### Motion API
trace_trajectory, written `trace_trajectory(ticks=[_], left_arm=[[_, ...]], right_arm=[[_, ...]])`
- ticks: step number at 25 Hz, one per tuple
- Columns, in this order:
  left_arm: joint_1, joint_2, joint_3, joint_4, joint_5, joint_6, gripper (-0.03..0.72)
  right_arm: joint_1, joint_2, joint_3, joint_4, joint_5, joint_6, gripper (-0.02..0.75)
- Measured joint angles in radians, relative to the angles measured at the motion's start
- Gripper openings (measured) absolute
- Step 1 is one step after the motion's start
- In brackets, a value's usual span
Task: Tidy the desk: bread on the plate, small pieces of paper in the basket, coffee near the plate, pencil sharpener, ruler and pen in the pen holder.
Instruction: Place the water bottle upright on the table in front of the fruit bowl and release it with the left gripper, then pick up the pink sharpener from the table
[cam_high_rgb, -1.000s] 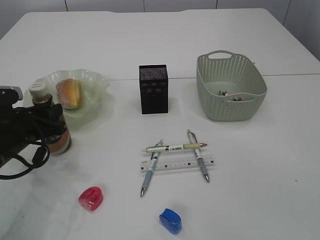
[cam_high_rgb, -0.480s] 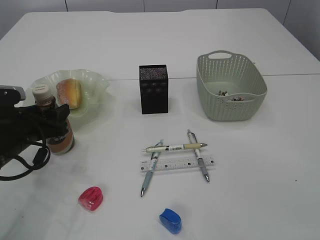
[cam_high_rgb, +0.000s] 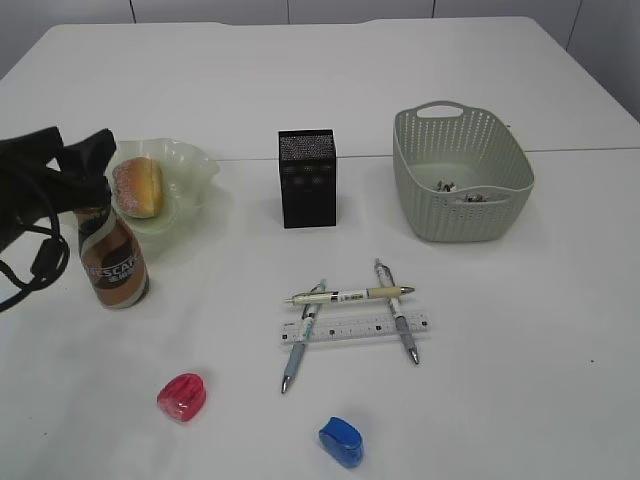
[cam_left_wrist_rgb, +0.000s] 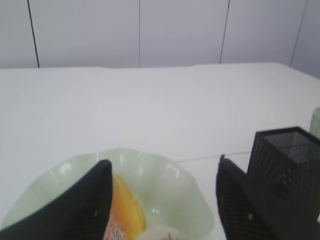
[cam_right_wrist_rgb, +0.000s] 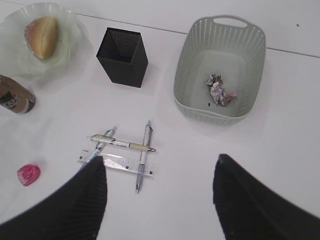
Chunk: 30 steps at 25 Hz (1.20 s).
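My left gripper (cam_high_rgb: 85, 160) hangs just above the cap of the coffee bottle (cam_high_rgb: 113, 265), its jaws spread wide and holding nothing; in my left wrist view the two dark fingers (cam_left_wrist_rgb: 85, 205) stand apart with the bottle's white cap low between them. The bottle stands upright on the white table (cam_high_rgb: 520, 340), just in front of the green plate (cam_high_rgb: 190, 165), close to its near rim. The bread roll (cam_high_rgb: 138, 186) lies on that plate.

My right gripper (cam_right_wrist_rgb: 160, 200) is up high over the desk, jaws also wide and empty, looking down on everything.

Taking the black mesh pen holder (cam_high_rgb: 307, 178) as the mark: the plate sits to its left, the pale green basket (cam_high_rgb: 462, 175) to its right, with crumpled paper scraps (cam_right_wrist_rgb: 218, 91) lying on the basket's floor. In front of the pen holder three pens (cam_high_rgb: 348, 295) and the clear ruler (cam_high_rgb: 352, 328) lie in a loose stack, one cream pen across two grey ones, the ruler across them nearer the front edge. Further forward and left of the holder lies the red pencil sharpener (cam_high_rgb: 181, 396); the blue pencil sharpener (cam_high_rgb: 341, 441) lies almost straight in front, nearest the table's front edge.
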<state>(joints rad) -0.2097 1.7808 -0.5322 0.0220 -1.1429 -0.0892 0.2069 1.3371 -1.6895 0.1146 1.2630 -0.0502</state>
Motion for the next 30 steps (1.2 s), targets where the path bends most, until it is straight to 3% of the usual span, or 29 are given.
trace_trajectory(ticks=[4,8,16,23,27,30], left_arm=[[0.000,-0.122,0.004,0.000,0.051,0.004,0.478],[0.000,-0.290,0.006,0.000,0.215,-0.001,0.477],[0.000,-0.673,-0.003,0.071,0.869,-0.103,0.477],[0.000,-0.869,-0.157,0.094,1.462,-0.111,0.476],[0.000,-0.855,-0.235,0.019,1.747,-0.080,0.476],[0.000,-0.818,-0.252,-0.115,1.888,0.017,0.476]], right_arm=[[0.000,0.000,0.000,0.000,0.000,-0.004,0.489],[0.000,0.000,0.000,-0.002,0.000,-0.004,0.489],[0.000,0.000,0.000,-0.002,0.000,-0.004,0.489],[0.000,0.000,0.000,-0.004,0.000,-0.004,0.489],[0.000,0.000,0.000,-0.004,0.000,-0.004,0.489],[0.000,0.000,0.000,-0.004,0.000,-0.004,0.489]])
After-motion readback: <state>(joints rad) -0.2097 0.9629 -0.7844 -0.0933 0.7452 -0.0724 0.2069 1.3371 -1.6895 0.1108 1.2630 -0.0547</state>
